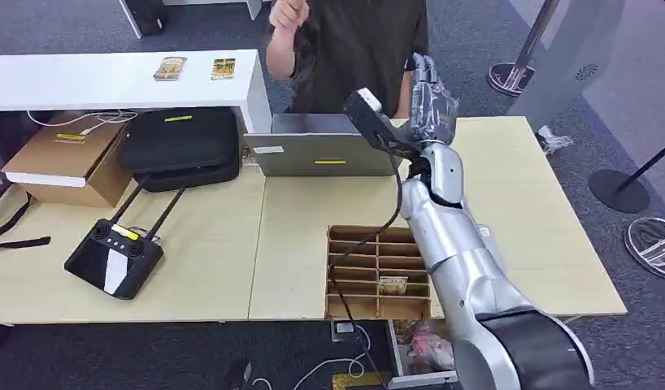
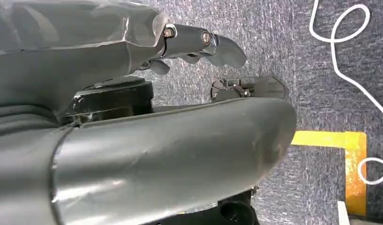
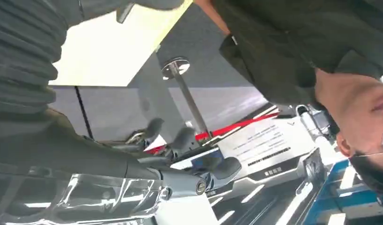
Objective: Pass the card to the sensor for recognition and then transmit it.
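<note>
Right hand (image 1: 431, 101): raised at the far edge of the surface (image 1: 524, 187) toward a person (image 1: 354, 49); fingers spread, nothing visible in them
Left hand (image 2: 133, 93): hanging over carpet; grip hard to make out
Card (image 1: 392, 284): in the near-right slotted box (image 1: 378, 272)

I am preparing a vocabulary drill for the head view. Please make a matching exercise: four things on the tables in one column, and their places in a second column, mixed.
Things:
1. laptop
2. remote
3. black bag
4. divider box

Places:
A. front edge of the table, beside the right arm
B. front left, antennas pointing away
C. between the cardboard box and the laptop
D. at the far edge, before the person

Pairs: 1-D, 2-B, 3-C, 4-A
</note>
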`<act>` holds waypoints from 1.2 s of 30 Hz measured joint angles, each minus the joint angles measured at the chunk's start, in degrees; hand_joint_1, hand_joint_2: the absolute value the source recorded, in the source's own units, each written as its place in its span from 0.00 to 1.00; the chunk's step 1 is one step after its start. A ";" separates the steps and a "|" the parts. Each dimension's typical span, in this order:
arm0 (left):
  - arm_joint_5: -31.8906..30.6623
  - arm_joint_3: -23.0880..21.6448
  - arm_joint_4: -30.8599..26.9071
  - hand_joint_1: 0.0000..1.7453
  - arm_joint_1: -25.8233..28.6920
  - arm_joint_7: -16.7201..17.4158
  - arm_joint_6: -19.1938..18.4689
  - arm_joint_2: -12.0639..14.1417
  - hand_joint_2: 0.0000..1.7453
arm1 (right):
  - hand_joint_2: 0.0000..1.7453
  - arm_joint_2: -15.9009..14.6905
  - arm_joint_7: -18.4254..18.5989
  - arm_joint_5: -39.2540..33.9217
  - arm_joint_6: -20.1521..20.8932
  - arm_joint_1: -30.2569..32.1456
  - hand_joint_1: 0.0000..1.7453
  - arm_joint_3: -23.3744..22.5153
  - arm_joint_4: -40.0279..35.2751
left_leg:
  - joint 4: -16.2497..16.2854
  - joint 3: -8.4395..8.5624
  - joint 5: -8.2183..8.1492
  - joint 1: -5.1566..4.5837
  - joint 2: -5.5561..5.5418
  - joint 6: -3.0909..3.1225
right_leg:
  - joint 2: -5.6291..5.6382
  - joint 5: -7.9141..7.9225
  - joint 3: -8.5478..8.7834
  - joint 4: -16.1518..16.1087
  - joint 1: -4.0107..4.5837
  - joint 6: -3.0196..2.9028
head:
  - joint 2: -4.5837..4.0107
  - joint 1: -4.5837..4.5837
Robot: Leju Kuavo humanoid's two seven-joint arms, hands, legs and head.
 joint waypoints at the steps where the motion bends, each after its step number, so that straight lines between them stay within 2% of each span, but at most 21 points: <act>1: 0.33 0.02 0.00 0.00 0.01 -0.31 0.15 0.02 0.00 | 1.00 -0.09 -0.61 -0.20 0.24 0.96 0.00 0.00 -1.23 | 0.00 0.00 0.00 0.00 0.00 0.00 | -0.01 0.00 0.00 0.00 0.00 0.00 | 0.00 0.00; 5: 2.47 0.35 0.00 0.00 0.27 -1.90 0.61 0.46 0.00 | 1.00 -0.90 -1.59 0.02 1.49 7.56 0.00 0.13 -10.54 | 0.00 -0.01 -0.04 0.00 -0.05 -0.05 | -0.06 -0.06 0.01 -0.01 0.00 0.01 | 0.00 0.02; 8: 4.61 1.62 0.00 0.00 0.87 -3.19 0.94 0.85 0.00 | 1.00 -2.30 -0.92 1.01 0.63 16.28 0.00 0.17 -22.20 | 0.00 -0.01 -0.14 0.00 -0.13 0.08 | -0.17 -0.12 0.06 -0.06 0.00 0.03 | 0.00 0.00; 10: 5.95 2.69 0.00 0.00 1.71 -3.58 0.98 1.18 0.00 | 1.00 -3.21 -1.03 1.84 -1.32 23.39 0.00 0.15 -30.64 | 0.00 -0.02 -0.21 -0.01 -0.16 0.05 | -0.16 -0.16 0.05 -0.06 -0.01 0.04 | 0.00 0.00; 12: 7.60 3.86 0.00 0.00 2.73 -4.15 0.94 1.53 0.00 | 1.00 -4.13 -1.92 2.08 -5.03 30.62 0.00 0.04 -40.88 | 0.00 0.00 -0.35 -0.01 -0.13 -0.01 | -0.13 -0.26 0.05 -0.07 -0.01 0.12 | 0.00 0.02; 15: 9.61 6.01 0.00 0.00 4.38 -5.29 0.76 1.97 0.00 | 1.00 -4.76 -4.23 1.86 -9.35 40.36 0.00 -0.83 -53.71 | 0.00 0.00 -0.48 -0.02 -0.10 0.06 | -0.12 -0.39 0.05 -0.07 -0.01 0.05 | 0.00 0.00; 16: 10.12 6.54 0.00 0.00 4.83 -5.57 0.76 2.10 0.00 | 1.00 -4.70 -5.71 1.55 -9.58 42.78 0.00 -1.34 -56.91 | 0.00 0.00 -0.51 -0.02 -0.08 0.01 | -0.11 -0.40 0.03 -0.06 -0.01 0.04 | 0.00 0.00; 18: 10.91 7.50 0.00 0.00 5.44 -6.08 0.76 2.21 0.00 | 1.00 -4.00 -10.92 -0.55 -9.88 45.78 0.00 -3.00 -63.00 | -0.01 0.03 -0.54 -0.01 -0.02 0.00 | -0.07 -0.43 0.04 -0.07 -0.01 0.01 | 0.00 0.00; 20: 11.67 8.39 0.00 0.00 5.76 -6.64 0.76 2.32 0.00 | 1.00 -1.77 -19.38 -4.46 -9.95 48.16 0.00 -5.89 -68.42 | -0.02 0.06 -0.58 0.00 -0.03 -0.06 | -0.07 -0.50 0.05 -0.06 -0.01 0.05 | 0.00 -0.02; 22: 12.43 9.40 0.00 0.00 6.40 -7.78 0.65 2.45 0.00 | 1.00 0.89 -26.28 -8.90 -9.97 51.36 0.00 -9.50 -73.79 | -0.04 0.06 -0.58 0.01 -0.12 -0.05 | -0.15 -0.61 0.14 -0.05 -0.01 0.03 | 0.00 -0.02; 24: 12.83 10.27 0.00 0.00 7.28 -8.65 0.13 2.77 0.00 | 1.00 1.46 -29.45 -11.84 -9.97 53.05 0.00 -11.88 -76.88 | -0.05 0.11 -0.59 0.00 -0.01 -0.05 | -0.05 -0.59 0.14 -0.04 0.00 0.02 | 0.00 0.02; 27: 13.20 11.34 0.02 0.00 7.93 -9.07 -0.24 3.10 0.00 | 1.00 1.97 -32.31 -13.99 -9.84 55.34 0.00 -13.64 -79.29 | -0.05 0.17 -0.61 0.00 0.02 -0.03 | -0.01 -0.59 0.19 -0.05 -0.01 0.02 | 0.00 0.02; 32: 13.94 12.48 0.02 0.00 8.32 -9.49 -0.15 3.43 0.00 | 1.00 2.36 -34.29 -15.78 -9.70 57.69 0.00 -14.08 -79.16 | -0.05 0.20 -0.60 -0.01 0.01 -0.03 | -0.03 -0.58 0.26 -0.04 -0.01 0.02 | 0.00 0.02; 36: 14.21 13.13 0.02 0.00 8.34 -9.49 0.06 3.52 0.00 | 1.00 2.40 -34.25 -16.30 -9.71 57.85 0.00 -14.03 -78.35 | -0.05 0.23 -0.60 0.00 0.01 -0.03 | -0.04 -0.58 0.28 -0.04 -0.01 0.02 | 0.00 0.02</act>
